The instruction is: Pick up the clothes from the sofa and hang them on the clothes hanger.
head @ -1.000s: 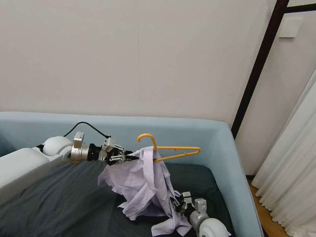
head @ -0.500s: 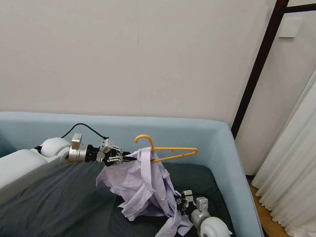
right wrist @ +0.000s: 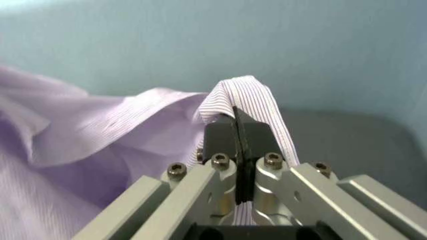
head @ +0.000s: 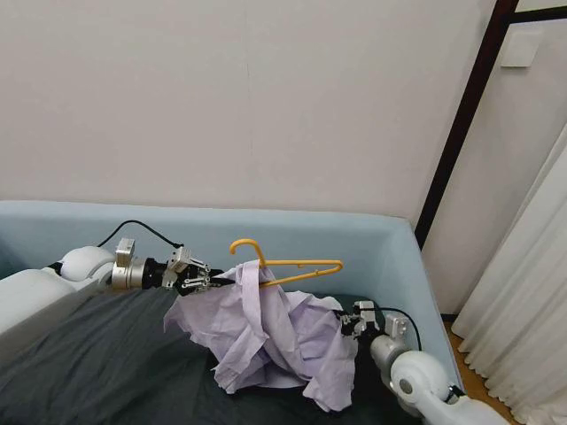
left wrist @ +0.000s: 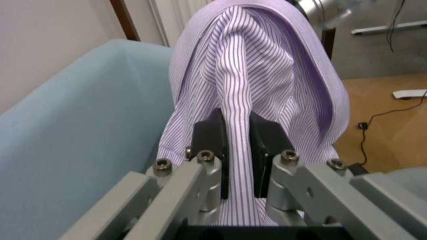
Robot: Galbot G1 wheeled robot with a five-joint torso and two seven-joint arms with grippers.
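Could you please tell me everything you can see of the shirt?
The shirt is thin cloth, white with fine purple stripes, lilac from afar. It hangs crumpled over a yellow hanger above the sofa's dark seat, which its lower folds seem to reach. The left tool pinches a fold by the hanger's hook; the right tool pinches another fold at the shirt's right side.
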